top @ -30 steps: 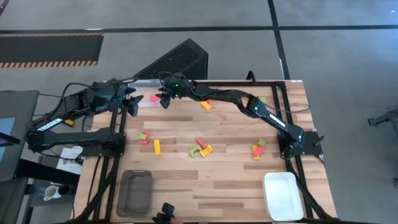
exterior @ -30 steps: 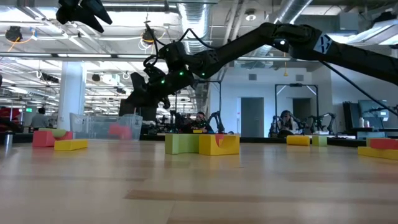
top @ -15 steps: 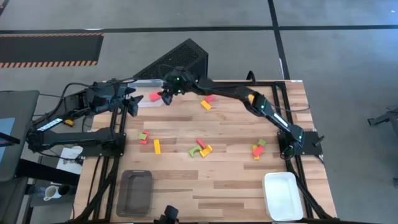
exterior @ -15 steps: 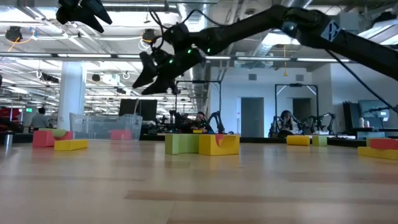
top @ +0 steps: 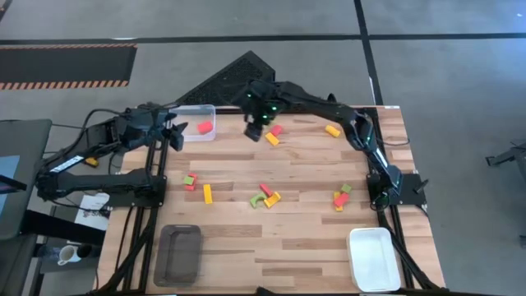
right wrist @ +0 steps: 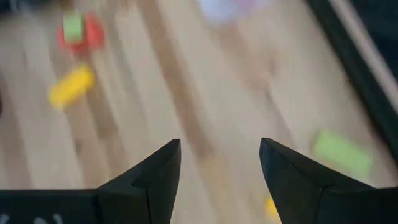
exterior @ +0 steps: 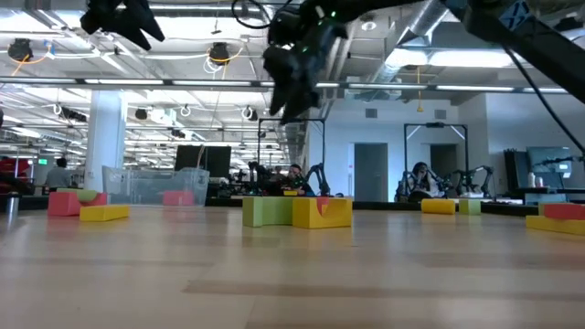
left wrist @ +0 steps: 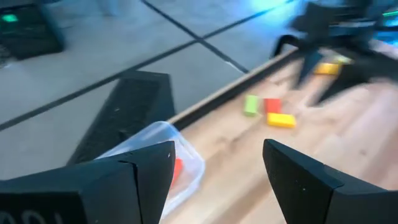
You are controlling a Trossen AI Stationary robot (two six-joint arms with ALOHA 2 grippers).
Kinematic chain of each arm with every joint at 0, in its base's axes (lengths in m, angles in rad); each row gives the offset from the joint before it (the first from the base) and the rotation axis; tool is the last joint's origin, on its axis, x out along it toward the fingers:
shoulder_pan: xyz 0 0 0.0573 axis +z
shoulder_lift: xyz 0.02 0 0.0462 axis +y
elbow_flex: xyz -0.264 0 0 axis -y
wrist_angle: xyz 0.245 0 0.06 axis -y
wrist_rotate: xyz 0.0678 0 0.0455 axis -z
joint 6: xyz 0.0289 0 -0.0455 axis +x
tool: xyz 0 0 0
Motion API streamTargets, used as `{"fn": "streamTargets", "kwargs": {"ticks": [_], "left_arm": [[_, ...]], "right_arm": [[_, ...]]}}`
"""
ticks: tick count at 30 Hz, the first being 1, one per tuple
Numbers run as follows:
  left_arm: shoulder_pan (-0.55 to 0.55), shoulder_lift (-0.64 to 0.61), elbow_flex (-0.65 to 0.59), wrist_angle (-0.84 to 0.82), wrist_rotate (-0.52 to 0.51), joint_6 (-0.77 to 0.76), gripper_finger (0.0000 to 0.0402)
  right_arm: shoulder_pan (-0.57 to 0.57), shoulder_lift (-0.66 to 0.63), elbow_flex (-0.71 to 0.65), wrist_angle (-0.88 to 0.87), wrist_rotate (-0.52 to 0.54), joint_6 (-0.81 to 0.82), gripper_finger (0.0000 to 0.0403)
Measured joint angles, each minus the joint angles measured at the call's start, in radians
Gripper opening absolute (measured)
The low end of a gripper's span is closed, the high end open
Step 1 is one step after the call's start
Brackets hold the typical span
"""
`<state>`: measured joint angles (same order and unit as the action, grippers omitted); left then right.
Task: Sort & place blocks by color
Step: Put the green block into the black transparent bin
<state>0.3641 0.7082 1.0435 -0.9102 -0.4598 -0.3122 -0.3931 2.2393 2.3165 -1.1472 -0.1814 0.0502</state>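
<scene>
Right end effector (top: pixel 256 130) hangs above the far edge of the worktop (top: pixel 304 238), fingers (right wrist: pixel 152 171) spread apart with nothing between them. Just beside it lie a red block (top: pixel 276 130) and a yellow block (top: pixel 271 139); another yellow block (top: pixel 332 130) sits farther along toward the right. One red block (top: pixel 203 127) already lies inside the clear tray (top: pixel 197 122) at the far left corner. Left end effector (top: pixel 170 134) waits beside that tray, likewise parted and empty.

Mid-worktop there are three small clusters of mixed colours, and the dark grey tray (top: pixel 179 253) and white tray (top: pixel 372 258) sit at the near edge.

These pieces look light, rigid and smooth-faced, so they should not crush but could skid or twist. Best bet: pinch across two flat parallel sides near the middle, and on bars across the short width.
</scene>
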Motion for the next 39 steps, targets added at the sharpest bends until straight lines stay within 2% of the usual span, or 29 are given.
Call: {"fn": "streamTargets", "kwargs": {"ticks": [4,9,13,17,22,31,35,39], "left_arm": [[0.000,0.030,0.000,0.000,-0.003,-0.034,0.0229],[0.000,0.097,0.000,0.002,0.167,0.033,0.0229],[0.000,0.179,0.000,0.001,0.304,0.061,0.0229],[-0.021,0.261,0.000,-0.029,0.392,0.075,0.0229],[-0.094,0.341,-0.016,-0.084,0.403,0.061,0.0229],[-0.198,0.474,-0.140,-0.005,0.423,0.008,0.0229],[-0.212,0.565,-0.151,0.146,0.432,0.133,0.0229],[-0.214,0.678,-0.151,0.268,0.531,0.248,0.0229]], "right_arm": [[0.024,-0.051,0.000,-0.216,0.019,-0.007,0.0233],[0.085,-0.119,0.000,-0.381,0.094,-0.038,0.0230],[0.141,-0.187,-0.003,-0.424,0.098,-0.057,0.0230],[0.188,-0.316,-0.093,-0.410,0.101,-0.035,0.0230],[0.239,-0.543,-0.375,-0.293,0.141,0.069,0.0230],[0.286,-0.993,-1.022,0.155,0.156,0.319,0.0230],[0.295,-1.117,-1.200,0.275,0.156,0.445,0.0230],[0.304,-1.176,-1.286,0.321,0.156,0.529,0.0230]]}}
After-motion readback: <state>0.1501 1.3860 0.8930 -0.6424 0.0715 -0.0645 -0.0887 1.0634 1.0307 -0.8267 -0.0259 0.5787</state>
